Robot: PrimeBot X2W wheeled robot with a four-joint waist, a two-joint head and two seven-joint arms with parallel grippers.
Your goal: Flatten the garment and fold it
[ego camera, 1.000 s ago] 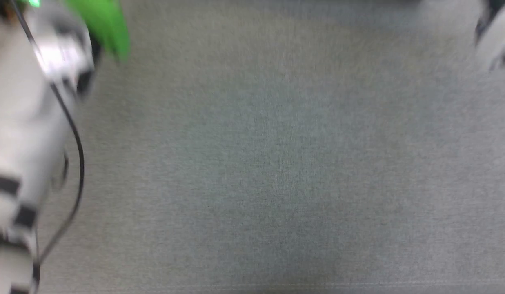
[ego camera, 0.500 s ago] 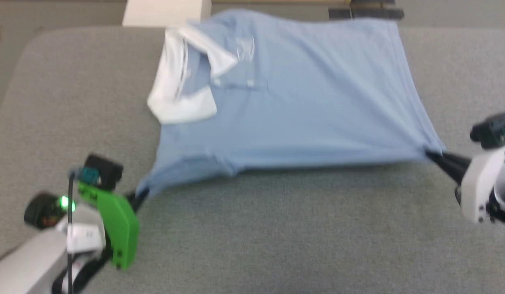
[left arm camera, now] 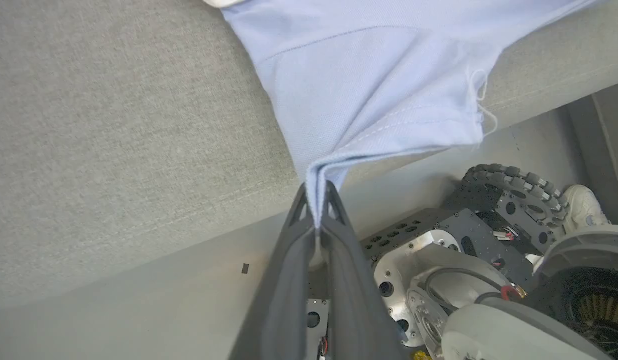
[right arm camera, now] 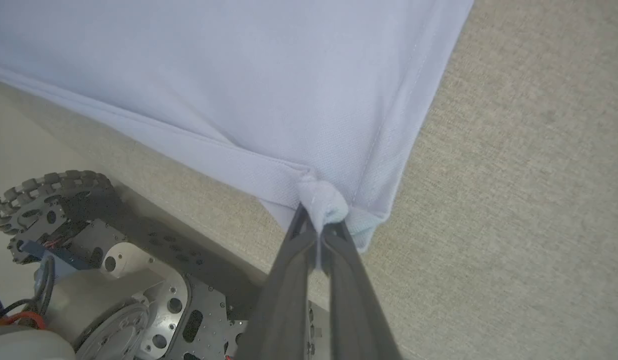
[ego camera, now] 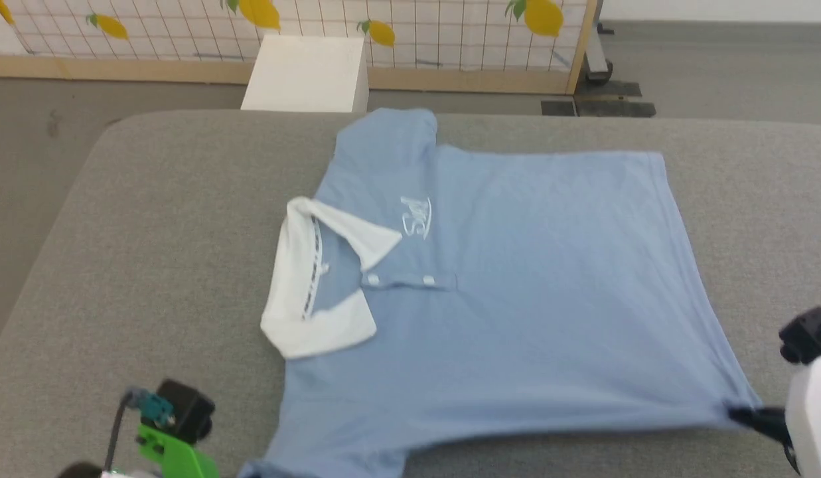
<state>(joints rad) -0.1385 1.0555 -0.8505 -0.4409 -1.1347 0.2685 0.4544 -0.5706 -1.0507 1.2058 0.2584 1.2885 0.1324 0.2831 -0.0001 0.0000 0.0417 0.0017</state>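
Flattening step, nearly done by the look of it: garment (ego camera: 516, 299) lies face up across the grey padded surface (ego camera: 151, 232), white collar (ego camera: 297, 285) toward the robot's left, hem toward its right. Left gripper (left arm camera: 317, 210) is clenched on the near sleeve corner, at the pad's near edge. Right gripper (right arm camera: 318, 222) is clenched on the near hem corner, cloth bunched at the tips. Near edge looks taut. Next probably: lay both corners down, release, regrasp for the first fold.
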